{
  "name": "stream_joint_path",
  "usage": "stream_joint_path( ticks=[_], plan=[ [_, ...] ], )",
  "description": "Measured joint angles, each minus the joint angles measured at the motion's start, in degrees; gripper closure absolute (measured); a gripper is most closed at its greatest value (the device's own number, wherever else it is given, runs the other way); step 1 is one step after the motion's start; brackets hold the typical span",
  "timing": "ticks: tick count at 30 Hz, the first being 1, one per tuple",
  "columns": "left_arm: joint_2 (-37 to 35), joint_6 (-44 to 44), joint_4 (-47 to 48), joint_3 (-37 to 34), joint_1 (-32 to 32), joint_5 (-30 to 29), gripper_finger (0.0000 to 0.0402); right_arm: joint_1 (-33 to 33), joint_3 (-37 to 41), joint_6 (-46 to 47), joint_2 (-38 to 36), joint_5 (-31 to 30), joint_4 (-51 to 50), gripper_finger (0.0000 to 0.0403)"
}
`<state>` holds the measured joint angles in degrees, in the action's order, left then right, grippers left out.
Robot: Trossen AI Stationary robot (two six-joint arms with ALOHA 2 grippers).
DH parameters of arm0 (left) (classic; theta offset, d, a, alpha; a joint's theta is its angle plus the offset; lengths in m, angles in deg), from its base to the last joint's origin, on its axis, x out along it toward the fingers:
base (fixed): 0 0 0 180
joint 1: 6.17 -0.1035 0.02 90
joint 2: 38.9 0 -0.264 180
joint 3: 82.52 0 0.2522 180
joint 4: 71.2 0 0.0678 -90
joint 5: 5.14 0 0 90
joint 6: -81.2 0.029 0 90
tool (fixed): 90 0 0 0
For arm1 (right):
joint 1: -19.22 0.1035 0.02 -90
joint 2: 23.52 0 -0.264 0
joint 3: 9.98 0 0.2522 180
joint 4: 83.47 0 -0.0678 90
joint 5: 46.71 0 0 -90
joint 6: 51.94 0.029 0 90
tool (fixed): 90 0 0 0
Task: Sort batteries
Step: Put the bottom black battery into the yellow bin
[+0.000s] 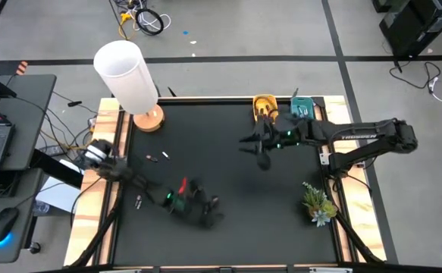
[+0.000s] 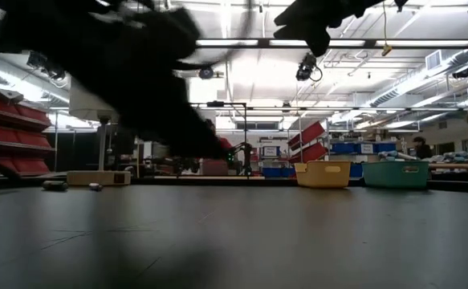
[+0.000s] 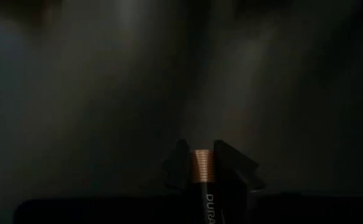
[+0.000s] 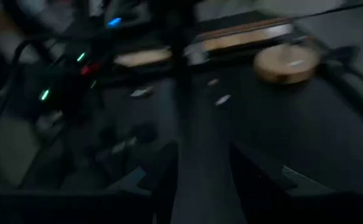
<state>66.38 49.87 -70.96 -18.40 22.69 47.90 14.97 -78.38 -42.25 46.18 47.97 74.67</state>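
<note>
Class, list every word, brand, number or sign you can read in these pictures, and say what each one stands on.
"DURA": partial brand lettering on the battery clamped in the left end effector, left wrist view; the rest runs out of frame.
Pale lettering on the right arm, high view: too small to read.
Nothing else readable.

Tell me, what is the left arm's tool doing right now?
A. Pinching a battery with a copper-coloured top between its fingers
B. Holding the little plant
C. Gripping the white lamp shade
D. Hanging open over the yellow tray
A: the left wrist view shows the left tool shut on a battery, its copper band sitting between the two dark fingers.
</note>
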Motion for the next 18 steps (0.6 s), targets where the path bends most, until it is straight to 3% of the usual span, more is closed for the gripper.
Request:
stream_joint_path(
  ticks=[9, 18],
  plan=[
    [-0.69, 20.15, -3.19, 7.66, -22.83, 21.56, 0.0345, -5.34, -4.52, 2.07, -0.66, -7.26, -6.15, 0.0249],
    [-0.32, 28.22, -13.02, 12.73, -41.24, 38.82, 0.0345, -4.29, -4.5, 10.51, -2.74, -18.43, -2.22, 0.0249]
  ],
)
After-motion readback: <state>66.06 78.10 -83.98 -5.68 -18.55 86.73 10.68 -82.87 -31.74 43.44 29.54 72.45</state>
